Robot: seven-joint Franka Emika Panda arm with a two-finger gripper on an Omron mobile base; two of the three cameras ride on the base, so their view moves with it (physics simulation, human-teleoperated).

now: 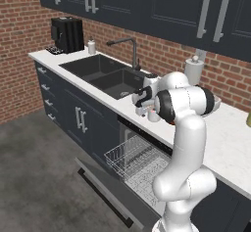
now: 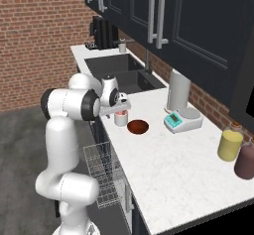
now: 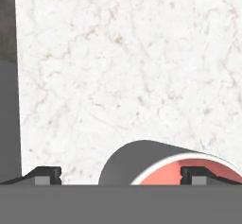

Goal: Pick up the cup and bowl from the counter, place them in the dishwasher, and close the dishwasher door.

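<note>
The cup (image 2: 120, 118), short and grey-white with a salmon-red inside, stands on the white marbled counter (image 2: 163, 164) near its front edge. Just right of it lies the shallow reddish-brown bowl (image 2: 138, 126). My gripper (image 2: 120, 111) hangs open directly over the cup. In the hand view the cup (image 3: 137, 164) sits at the bottom, one dark fingertip (image 3: 47, 175) outside its grey wall and the other over its red inside. Below the counter edge the dishwasher (image 1: 147, 143) stands open, its wire rack (image 1: 132, 162) pulled out over the lowered dishwasher door (image 1: 105, 189).
A double sink (image 1: 105, 74) with a faucet lies left of the arm, and a black coffee machine (image 1: 67, 34) stands beyond it. A kitchen scale (image 2: 182, 120) and a paper towel roll (image 2: 178, 90) stand behind the bowl. Yellow (image 2: 230, 145) and maroon (image 2: 245, 162) tumblers are further right.
</note>
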